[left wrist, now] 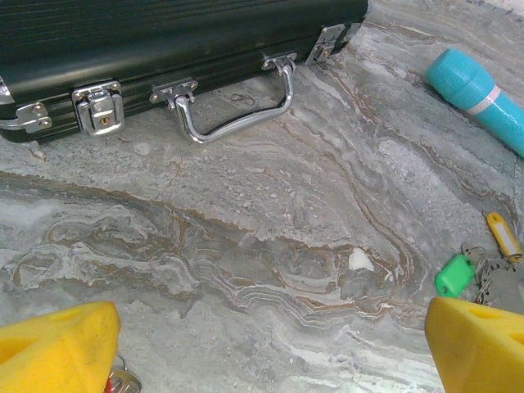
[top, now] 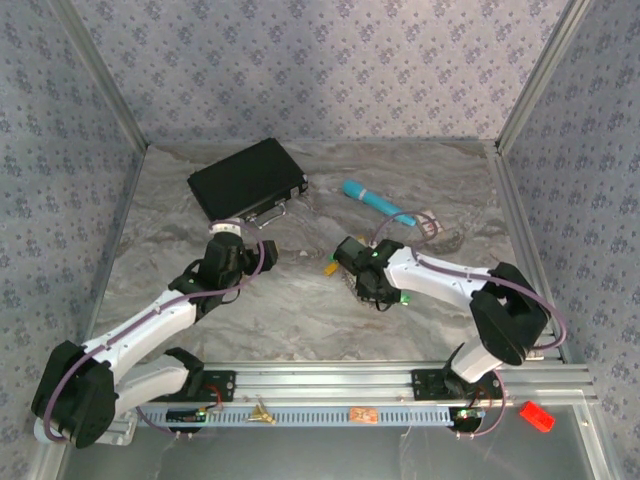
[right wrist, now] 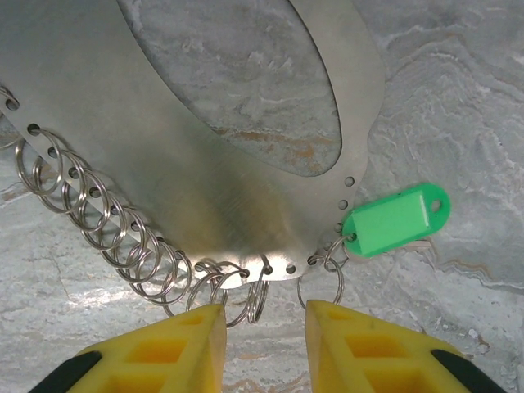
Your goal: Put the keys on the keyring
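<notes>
My right gripper (right wrist: 266, 315) hovers low over the marble top, its yellow fingers (right wrist: 164, 348) apart. Thin wire rings (right wrist: 254, 299) hang in the gap, and neither finger pinches one. The rings line the holed edge of a shiny metal plate (right wrist: 205, 188). A green-tagged key (right wrist: 397, 219) hangs from a ring just right of the fingers. My left gripper (left wrist: 270, 327) is wide open over bare marble. From it I see the green (left wrist: 454, 274) and yellow (left wrist: 503, 236) keys at the right. The keyring (top: 432, 228) lies under my right gripper.
A shut black case (left wrist: 164, 41) with a metal handle (left wrist: 237, 123) lies at the back left. The teal pen-shaped tool (top: 378, 202) lies at the back, right of centre. A red block (top: 536, 415) sits beyond the front rail. Metal posts frame the table sides.
</notes>
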Controlling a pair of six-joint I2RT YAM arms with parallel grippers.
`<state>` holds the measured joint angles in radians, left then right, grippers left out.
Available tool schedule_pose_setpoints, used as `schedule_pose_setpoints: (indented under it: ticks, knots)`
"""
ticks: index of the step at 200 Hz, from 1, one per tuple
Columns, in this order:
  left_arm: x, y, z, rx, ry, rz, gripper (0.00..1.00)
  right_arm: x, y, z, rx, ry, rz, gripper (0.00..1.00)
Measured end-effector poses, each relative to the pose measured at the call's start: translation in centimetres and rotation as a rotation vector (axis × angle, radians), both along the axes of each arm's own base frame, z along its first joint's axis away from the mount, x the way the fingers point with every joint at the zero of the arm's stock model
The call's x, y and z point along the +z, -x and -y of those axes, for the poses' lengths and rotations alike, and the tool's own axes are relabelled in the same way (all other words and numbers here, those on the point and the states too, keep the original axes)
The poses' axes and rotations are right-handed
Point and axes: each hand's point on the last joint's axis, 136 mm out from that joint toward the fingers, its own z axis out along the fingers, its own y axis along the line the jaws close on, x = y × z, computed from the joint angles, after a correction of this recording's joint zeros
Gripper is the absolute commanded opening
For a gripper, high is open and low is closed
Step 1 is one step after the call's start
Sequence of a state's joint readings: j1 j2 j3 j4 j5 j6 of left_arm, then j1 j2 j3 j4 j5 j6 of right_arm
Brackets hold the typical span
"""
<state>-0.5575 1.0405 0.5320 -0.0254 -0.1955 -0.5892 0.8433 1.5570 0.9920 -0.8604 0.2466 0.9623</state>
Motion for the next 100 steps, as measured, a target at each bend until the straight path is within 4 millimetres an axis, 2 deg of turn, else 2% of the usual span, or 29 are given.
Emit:
schedule_pose_setpoints:
  ticks: [100]
  knots:
    - [-0.1, 0.0, 0.0, 0.001, -0.001, -0.002, 0.95, -2.3, 0.6, 0.0, 0.003, 0.048, -0.078, 0.25]
